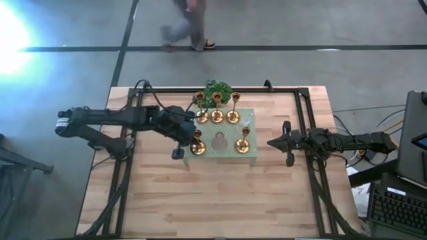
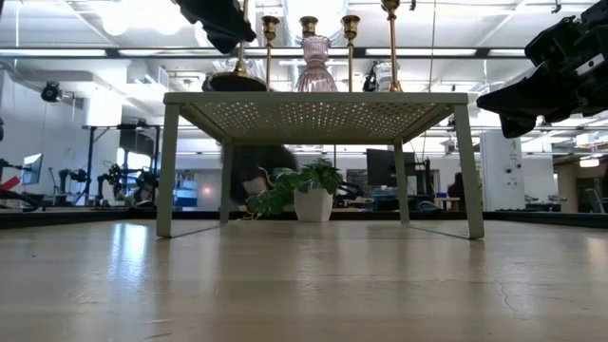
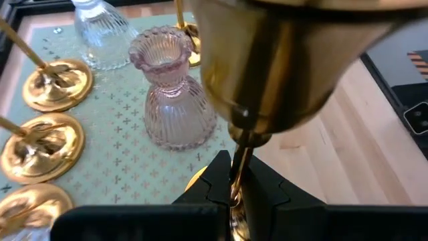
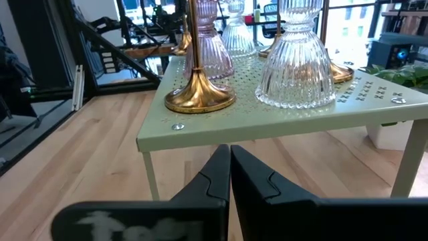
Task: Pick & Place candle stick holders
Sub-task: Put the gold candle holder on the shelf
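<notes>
High view: the left gripper [image 1: 189,137] reaches in from the bench's left edge to the front left corner of the pale green perforated stand [image 1: 230,152], and its jaws are clamped on the thin stem of a brass candle stick holder [image 1: 196,146] whose round base hangs tilted just above that corner. The left wrist view shows that stem pinched between the dark fingers [image 3: 215,182], with the holder's gold cup filling the frame above. Just right of it, at the stand's middle, is the pink glass holder [image 1: 218,141], and a fifth brass holder [image 1: 244,143] stands near the front right corner. Along the stand's back edge three more brass holders [image 1: 217,117] stand in a row, with a clear glass holder [image 1: 246,124] at the right end. Behind the stand's back edge is the leafy green plant [image 1: 217,89]. The right gripper [image 1: 275,142] waits off the stand's right edge, apart from it, its jaws pressed together on nothing
</notes>
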Motion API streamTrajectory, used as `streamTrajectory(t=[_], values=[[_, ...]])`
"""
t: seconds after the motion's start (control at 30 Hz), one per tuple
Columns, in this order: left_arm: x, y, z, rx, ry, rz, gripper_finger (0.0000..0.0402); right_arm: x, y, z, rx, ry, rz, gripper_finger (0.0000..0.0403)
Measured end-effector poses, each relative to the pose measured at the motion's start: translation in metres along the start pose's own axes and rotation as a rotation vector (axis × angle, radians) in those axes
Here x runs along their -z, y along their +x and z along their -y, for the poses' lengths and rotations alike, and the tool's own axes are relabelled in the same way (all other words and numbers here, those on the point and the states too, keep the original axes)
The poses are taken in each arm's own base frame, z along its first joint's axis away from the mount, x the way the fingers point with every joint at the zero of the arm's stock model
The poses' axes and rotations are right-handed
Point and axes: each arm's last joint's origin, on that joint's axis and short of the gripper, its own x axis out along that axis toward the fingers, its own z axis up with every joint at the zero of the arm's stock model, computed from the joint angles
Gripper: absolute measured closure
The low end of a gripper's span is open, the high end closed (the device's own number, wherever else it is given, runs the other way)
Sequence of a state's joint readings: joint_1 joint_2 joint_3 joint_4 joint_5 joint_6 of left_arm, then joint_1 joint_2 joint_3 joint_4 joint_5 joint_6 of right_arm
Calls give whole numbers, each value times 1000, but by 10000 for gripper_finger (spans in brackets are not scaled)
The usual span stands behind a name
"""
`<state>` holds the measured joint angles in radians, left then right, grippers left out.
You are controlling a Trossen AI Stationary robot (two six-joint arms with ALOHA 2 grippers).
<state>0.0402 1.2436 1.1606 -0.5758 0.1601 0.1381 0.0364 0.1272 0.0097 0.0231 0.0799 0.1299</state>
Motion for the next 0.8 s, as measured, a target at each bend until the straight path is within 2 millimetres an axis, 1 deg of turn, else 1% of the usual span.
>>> streamTrajectory(t=[0.17,0.5,0.7,0.8], values=[[0,9,-3,1,6,-9,381,0,0,0,0,0,0,394],[0,7,-12,-27,7,4,381,0,0,0,0,0,0,394],[2,12,-16,-30,4,-10,381,0,0,0,0,0,0,394],[4,15,-20,4,-13,-13,381,0,0,0,0,0,0,394]])
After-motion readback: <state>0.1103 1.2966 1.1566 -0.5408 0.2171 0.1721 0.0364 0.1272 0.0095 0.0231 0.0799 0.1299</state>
